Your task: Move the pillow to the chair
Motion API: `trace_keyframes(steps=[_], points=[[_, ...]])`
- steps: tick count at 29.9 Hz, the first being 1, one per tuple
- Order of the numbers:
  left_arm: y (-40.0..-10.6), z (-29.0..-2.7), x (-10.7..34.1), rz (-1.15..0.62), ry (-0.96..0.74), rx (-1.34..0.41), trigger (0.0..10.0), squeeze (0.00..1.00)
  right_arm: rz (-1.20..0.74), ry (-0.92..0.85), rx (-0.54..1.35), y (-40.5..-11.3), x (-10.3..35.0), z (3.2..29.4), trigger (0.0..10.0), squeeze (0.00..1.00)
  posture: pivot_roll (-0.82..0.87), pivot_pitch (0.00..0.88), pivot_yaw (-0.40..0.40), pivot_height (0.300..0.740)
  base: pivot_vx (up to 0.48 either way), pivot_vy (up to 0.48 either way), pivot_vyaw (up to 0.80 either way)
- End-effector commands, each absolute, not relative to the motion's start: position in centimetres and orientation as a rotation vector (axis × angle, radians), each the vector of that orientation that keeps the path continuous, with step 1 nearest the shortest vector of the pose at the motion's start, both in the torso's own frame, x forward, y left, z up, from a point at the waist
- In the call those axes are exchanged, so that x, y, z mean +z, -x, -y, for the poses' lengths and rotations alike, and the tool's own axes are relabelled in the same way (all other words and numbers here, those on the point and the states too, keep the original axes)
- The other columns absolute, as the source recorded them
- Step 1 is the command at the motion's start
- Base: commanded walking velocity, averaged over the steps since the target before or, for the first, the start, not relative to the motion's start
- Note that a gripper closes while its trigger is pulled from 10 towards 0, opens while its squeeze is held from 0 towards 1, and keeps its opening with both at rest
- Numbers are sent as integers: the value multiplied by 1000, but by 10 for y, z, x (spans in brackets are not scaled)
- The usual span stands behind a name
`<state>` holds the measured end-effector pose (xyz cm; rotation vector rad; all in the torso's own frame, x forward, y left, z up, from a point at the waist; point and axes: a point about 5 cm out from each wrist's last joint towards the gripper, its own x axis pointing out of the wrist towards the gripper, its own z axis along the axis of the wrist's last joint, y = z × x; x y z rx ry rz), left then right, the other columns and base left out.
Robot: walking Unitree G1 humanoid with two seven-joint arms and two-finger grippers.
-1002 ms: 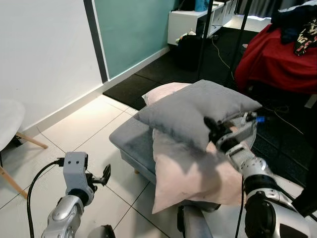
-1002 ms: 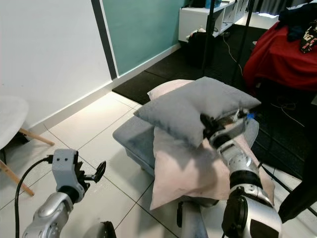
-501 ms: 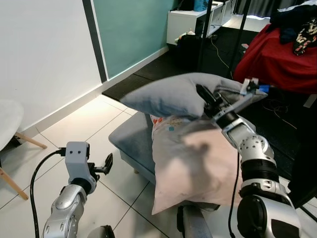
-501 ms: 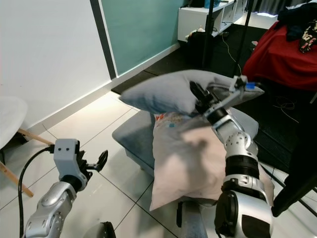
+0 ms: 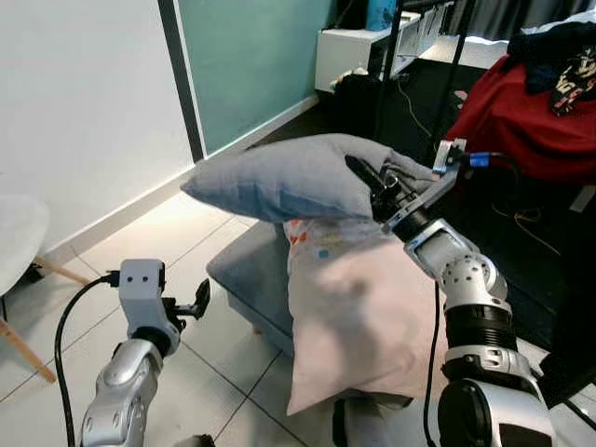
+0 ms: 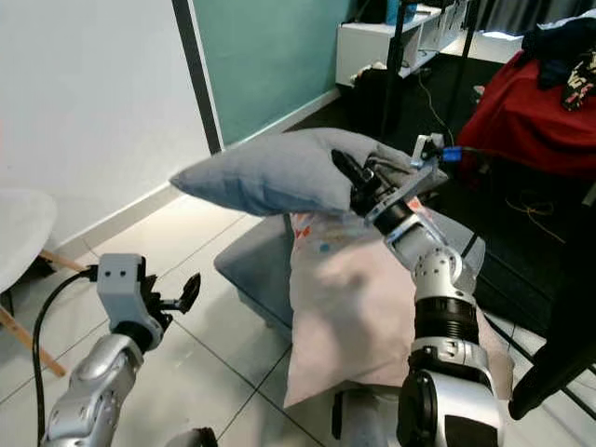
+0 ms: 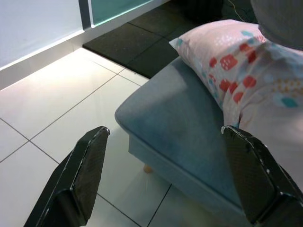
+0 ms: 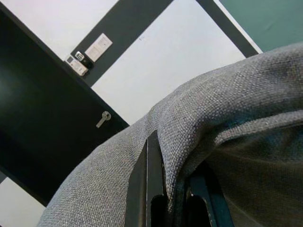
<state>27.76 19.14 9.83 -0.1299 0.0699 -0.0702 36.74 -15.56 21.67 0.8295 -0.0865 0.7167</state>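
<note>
The grey pillow (image 5: 279, 177) has swung further out to the robot's left since a moment ago, and it now hangs in the air clear of the pink patterned pillow (image 5: 358, 312) it was lying on a second back. The right gripper (image 5: 368, 186) holds it up by one end, its black fingers pinched tight into the fabric; in the right wrist view a dark finger (image 8: 150, 184) presses into the grey weave, with a white wall and a dark door behind it. The pillow sticks out roughly level from the grip, its free corner pointing towards the white wall.

Below it, the pink pillow lies on top of the grey footstool (image 5: 251, 275), which stands on the pale floor tiles. The white chair (image 5: 19, 247) sits well apart, off at the robot's far left by the wall, with a wooden leg showing.

The left gripper (image 5: 191, 307) hovers low over the tiles, holding nothing, its fingers (image 7: 87, 172) spread wide apart and pointed at the footstool. A red-covered heap (image 5: 526, 107) lies on the dark floor beyond.
</note>
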Motion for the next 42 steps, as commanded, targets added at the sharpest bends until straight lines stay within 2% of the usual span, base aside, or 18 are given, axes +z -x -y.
trace_keyframes(steps=[1, 15, 23, 29, 34, 35, 36, 37, 42], points=[[-278, -191, 95, -80, 132, -67, 10000, 0, 168, -817, 767, -365, 237, 153, 0, 0, -148, 0, -21, 637, 0, 0, 0], [-274, -197, 88, -111, 144, 2, 10000, 0, -16, -638, 739, -355, 193, 146, 0, 0, -140, 7, -27, 687, 0, 0, 0], [-272, -200, 84, -123, 95, 30, 10000, 0, -25, -617, 742, -355, 191, 143, 0, 0, -137, 6, -27, 705, 0, 0, 0], [-270, -209, 80, -135, 23, 127, 10000, 0, -35, -558, 765, -353, 189, 133, 0, 0, -131, 4, -28, 724, 0, 0, 0], [-267, -213, 75, -157, 0, 174, 10000, 0, -76, -419, 617, -359, 173, 139, 0, 0, -128, 5, -27, 738, 0, 0, 0], [-266, -214, 75, -144, -20, 196, 10000, 0, -91, -301, 502, -363, 163, 149, 4980, 0, -127, 5, -29, 738, 0, 0, 0], [-266, -214, 75, -144, -20, 196, 10000, 0, -91, -301, 502, -363, 163, 149, 4980, 0, -127, 5, -29, 738, 0, 0, 0], [-265, -214, 75, -142, -23, 196, 10000, 0, -90, -273, 474, -363, 160, 154, 10000, 0, -128, 6, -28, 738, 0, 0, 0], [-264, -213, 76, -121, -32, 181, 10000, 0, -129, -245, 553, -356, 153, 157, 10000, 0, -128, 6, -28, 738, 0, 0, 159]])
